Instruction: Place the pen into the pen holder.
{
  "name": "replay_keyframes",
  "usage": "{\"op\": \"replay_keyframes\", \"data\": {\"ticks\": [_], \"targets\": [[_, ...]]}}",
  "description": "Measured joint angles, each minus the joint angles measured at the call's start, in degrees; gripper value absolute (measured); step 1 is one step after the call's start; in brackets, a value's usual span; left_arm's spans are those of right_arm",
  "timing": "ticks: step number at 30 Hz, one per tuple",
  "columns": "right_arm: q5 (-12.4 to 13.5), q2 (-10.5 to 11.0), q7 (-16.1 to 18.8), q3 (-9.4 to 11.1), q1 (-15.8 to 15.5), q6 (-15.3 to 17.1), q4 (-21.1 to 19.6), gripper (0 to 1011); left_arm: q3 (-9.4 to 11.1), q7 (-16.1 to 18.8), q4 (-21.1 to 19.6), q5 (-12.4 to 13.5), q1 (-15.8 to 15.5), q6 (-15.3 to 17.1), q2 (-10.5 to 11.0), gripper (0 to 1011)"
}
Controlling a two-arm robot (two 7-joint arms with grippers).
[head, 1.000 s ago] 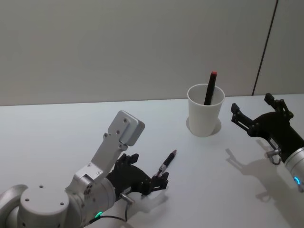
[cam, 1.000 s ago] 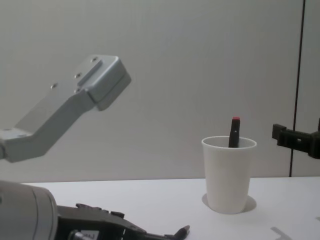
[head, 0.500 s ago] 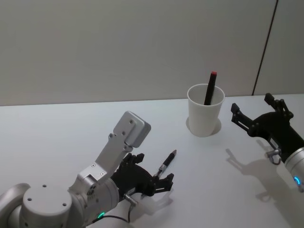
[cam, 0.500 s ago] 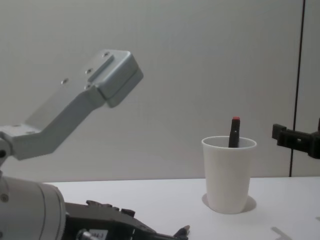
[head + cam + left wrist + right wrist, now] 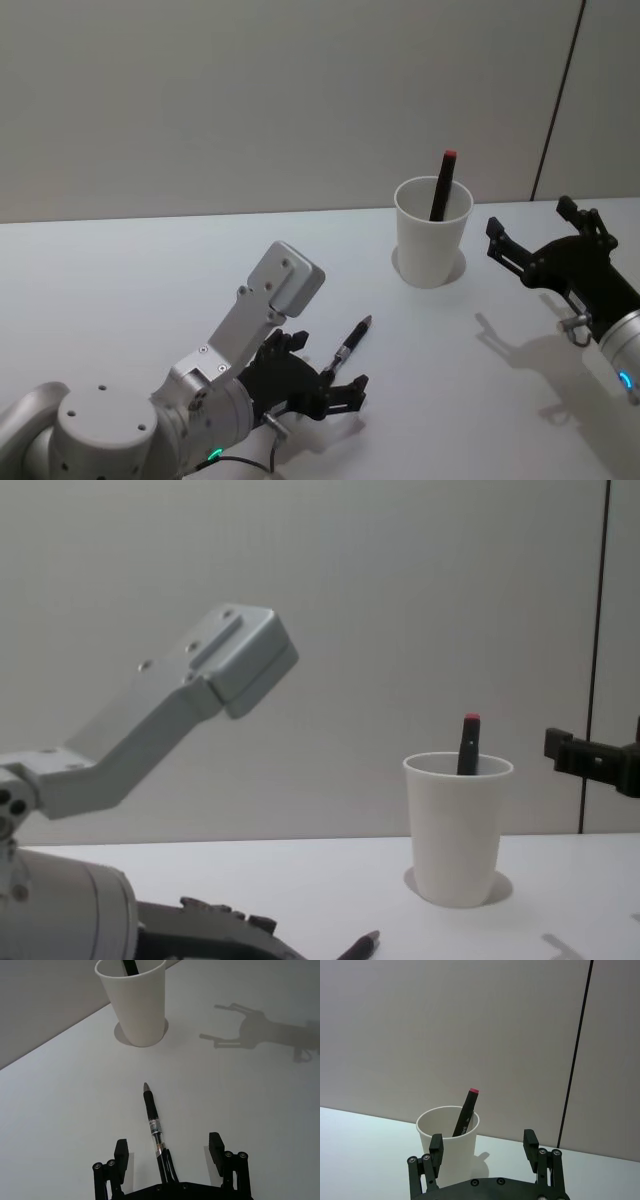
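**Getting a clean grip on the pen**

The left tool hangs low over the desk, its fingers spread wide and holding nothing. The pen lies flat on the desk between them, roughly centred. Its rear end is tucked under the tool's body and its tip points straight ahead. Farther ahead, well beyond that tip, the paper cup stands upright with a red-capped marker leaning inside. The right tool is parked on the far side of the cup, also spread and empty.

The step in hand looks like the grasp. It would likely go best if the tool sinks until its pads sit level with the barrel rather than above it. A slow, even squeeze should then keep the round pen from rolling or squirting forward. A grip this close to the rear end may let the tip droop when lifted, so a firm hold matters. For the drop, the open side of the cup's rim, away from the marker, looks safest.
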Motion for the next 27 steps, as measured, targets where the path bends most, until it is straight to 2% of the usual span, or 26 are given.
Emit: {"op": "replay_keyframes", "data": {"ticks": [27], "targets": [[0.0,0.0,0.0,0.0,0.0,0.0,0.0,1002,-0.24,-0.43,2.76,0.77,-0.53,-0.05,-0.94,1001]]}}
